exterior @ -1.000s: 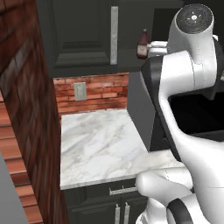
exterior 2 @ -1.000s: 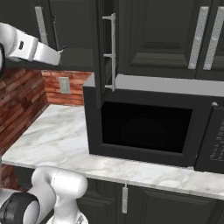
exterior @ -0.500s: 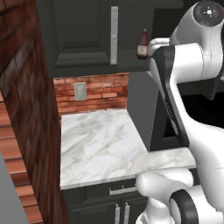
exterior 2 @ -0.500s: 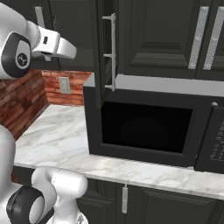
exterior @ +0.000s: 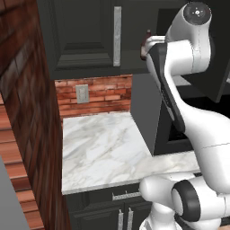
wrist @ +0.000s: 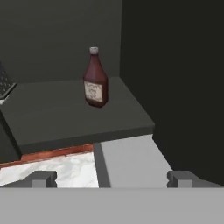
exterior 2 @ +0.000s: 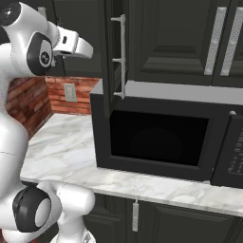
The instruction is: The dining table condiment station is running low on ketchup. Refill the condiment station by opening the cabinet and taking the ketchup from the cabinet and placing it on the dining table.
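Ketchup (wrist: 96, 78) stands upright on the open cabinet (wrist: 78, 114) shelf, long axis vertical, at roughly 11 o'clock and well ahead of the gripper (wrist: 111, 178), whose fingers are spread wide and empty.

Ketchup (wrist: 96, 79) upright on the dark cabinet (wrist: 65, 113) shelf

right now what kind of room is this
A home kitchen, by the look of it: a black microwave on a marble counter, a brick backsplash, and dark wall cabinets, one of them open with a ketchup bottle standing on its shelf.
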Motion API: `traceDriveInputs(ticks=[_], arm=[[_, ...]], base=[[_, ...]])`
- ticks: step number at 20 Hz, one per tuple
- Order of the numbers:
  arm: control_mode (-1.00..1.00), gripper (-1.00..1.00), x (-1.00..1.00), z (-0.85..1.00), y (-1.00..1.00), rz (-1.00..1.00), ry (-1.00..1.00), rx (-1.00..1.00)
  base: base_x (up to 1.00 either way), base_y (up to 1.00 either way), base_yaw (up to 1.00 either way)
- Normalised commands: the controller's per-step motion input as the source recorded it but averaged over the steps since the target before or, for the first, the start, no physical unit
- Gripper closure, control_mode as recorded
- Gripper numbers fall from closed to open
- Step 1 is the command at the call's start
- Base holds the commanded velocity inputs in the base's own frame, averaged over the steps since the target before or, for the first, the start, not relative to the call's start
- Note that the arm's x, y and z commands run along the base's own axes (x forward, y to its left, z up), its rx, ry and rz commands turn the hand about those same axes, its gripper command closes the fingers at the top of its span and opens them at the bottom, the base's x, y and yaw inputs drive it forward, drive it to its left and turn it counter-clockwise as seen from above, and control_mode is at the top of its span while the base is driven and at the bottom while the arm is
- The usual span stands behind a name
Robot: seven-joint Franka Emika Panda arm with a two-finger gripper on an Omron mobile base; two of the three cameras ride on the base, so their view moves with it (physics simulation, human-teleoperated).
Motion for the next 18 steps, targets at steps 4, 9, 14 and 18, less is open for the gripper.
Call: traceDriveInputs(ticks=[4, 9, 14, 18], arm=[[-1.0, -1.0, 0.62, 0.0, -0.06, 0.0, 0.0, 0.0], [-1.0, -1.0, 0.51, 0.0, -0.1, 0.0, 0.0, 0.0], [-1.0, -1.0, 0.45, -0.01, -0.06, 0.0, 0.0, 0.0], [-1.0, -1.0, 0.5, -0.02, 0.0, 0.0, 0.0, 0.0]], base=[[0.0, 0.0, 0.0], [0.0, 0.0, 0.0], [0.0, 0.0, 0.0], [0.0, 0.0, 0.0]])
